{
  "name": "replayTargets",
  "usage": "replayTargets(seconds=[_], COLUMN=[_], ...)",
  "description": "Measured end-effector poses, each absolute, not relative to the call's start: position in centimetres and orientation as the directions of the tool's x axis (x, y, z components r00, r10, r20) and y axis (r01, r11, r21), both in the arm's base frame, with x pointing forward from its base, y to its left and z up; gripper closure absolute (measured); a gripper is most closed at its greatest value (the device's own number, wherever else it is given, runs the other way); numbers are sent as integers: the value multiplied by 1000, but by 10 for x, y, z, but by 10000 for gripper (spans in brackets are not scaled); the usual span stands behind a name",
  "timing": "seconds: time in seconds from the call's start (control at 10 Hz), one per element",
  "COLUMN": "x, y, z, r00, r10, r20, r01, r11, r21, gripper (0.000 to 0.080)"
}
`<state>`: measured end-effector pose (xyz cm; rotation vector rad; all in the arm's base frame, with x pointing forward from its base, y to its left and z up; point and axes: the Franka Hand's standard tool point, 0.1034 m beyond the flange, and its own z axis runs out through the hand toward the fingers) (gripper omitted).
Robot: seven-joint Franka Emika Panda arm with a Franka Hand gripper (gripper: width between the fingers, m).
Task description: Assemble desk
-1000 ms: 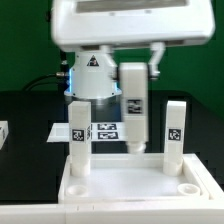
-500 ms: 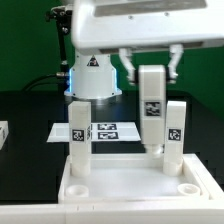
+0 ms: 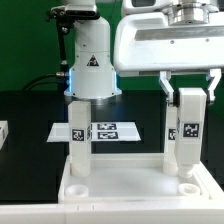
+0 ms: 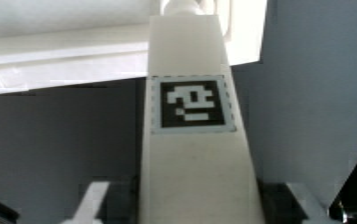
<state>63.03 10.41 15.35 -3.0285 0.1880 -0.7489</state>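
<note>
Holding a white leg (image 3: 190, 125) upright above the near corner of the desk panel (image 3: 130, 190), on the exterior view's right.
Closed on the leg's top with the gripper (image 3: 189, 92), one of its fingers (image 3: 166, 86) on each side, tag facing out. Reaching down to the panel's rim with the lower end; seated or not, cannot tell. Flanked on the exterior view's left by a second leg (image 3: 78, 135) standing upright at its far corner, with the marker board (image 3: 112, 130) flat on the black table (image 3: 30, 110) behind the panel.

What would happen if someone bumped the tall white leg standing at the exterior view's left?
That leg is tall and narrow, so it might tip. Its foot sits down in the panel's corner, which probably steadies it. Its straight edges suggest stiff plastic, unlikely to bend.
</note>
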Motion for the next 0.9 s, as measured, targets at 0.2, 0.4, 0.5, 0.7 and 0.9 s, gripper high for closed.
replayTargets(seconds=[0.2, 0.4, 0.5, 0.7, 0.9], x=[627, 629, 630, 633, 631], y=[113, 113, 112, 112, 114], z=[143, 139, 135, 134, 126], r00=[879, 881, 882, 875, 879], r10=[-113, -107, -105, -101, -94], r20=[462, 460, 459, 473, 467], r01=[-106, -103, -102, -100, -96], r11=[-994, -994, -994, -995, -995], r21=[-41, -34, -30, -27, -20], gripper=[514, 514, 514, 514, 514])
